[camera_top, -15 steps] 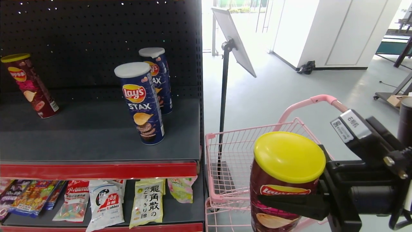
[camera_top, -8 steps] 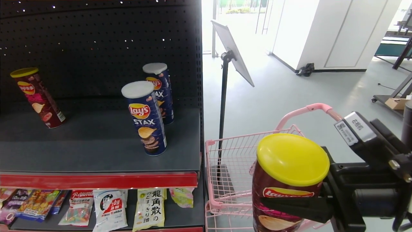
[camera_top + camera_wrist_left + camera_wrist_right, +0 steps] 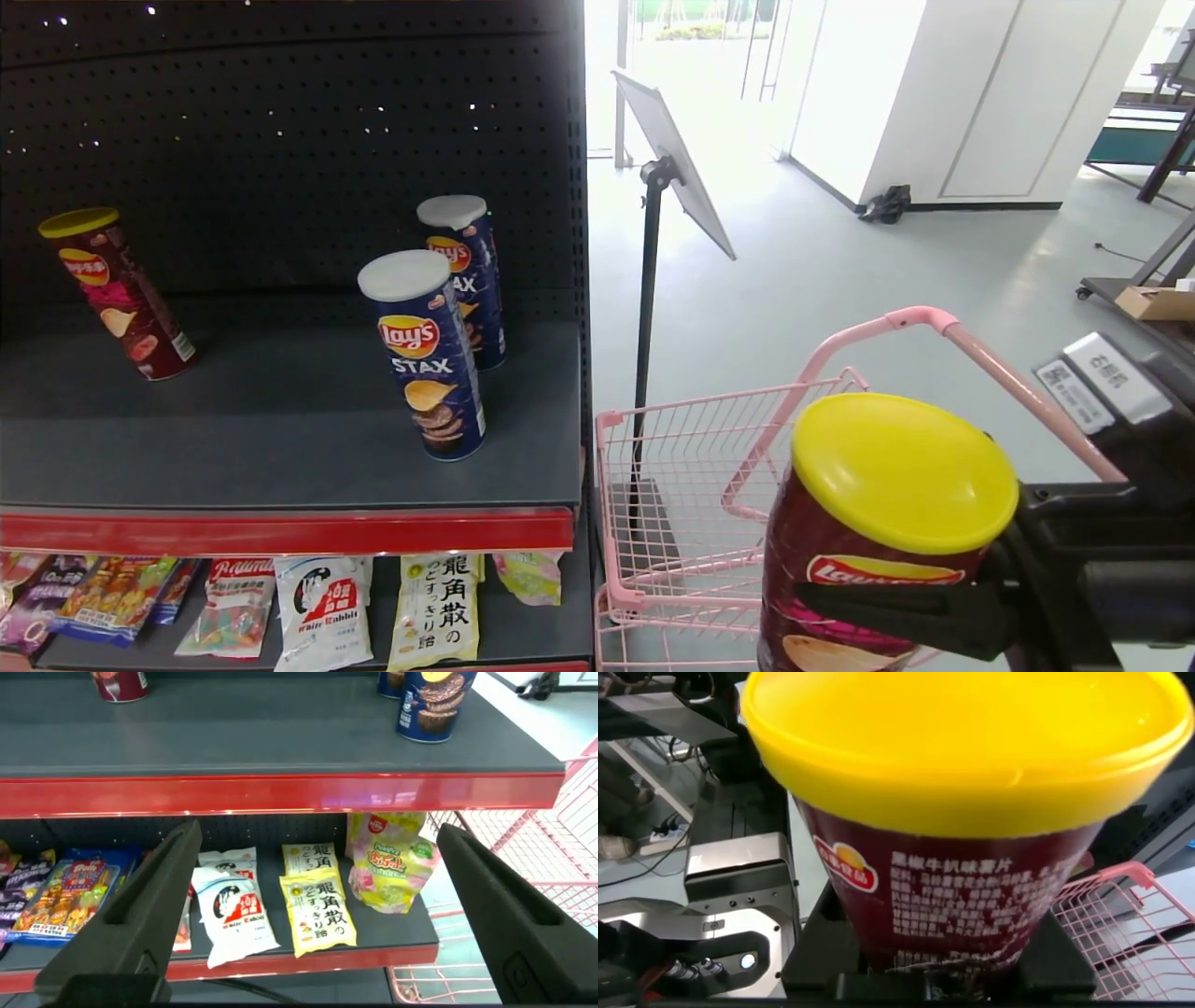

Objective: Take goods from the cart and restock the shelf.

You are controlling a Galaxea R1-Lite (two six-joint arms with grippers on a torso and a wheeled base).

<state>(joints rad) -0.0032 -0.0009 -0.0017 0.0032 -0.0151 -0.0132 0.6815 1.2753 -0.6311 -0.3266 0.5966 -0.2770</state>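
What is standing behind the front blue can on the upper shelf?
Behind the front blue can stands a second blue can with a pale lid, then the black pegboard wall. The front can hides part of its lower side.

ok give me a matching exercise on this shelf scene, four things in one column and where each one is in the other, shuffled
Things
1. near maroon can
2. far maroon can
3. front blue can
4. green pouch

Places
A. lower shelf, right end of the row
B. upper shelf, left end
C. clamped in the right gripper
D. upper shelf, right part, before a second blue can

Pairs: 1-C, 2-B, 3-D, 4-A
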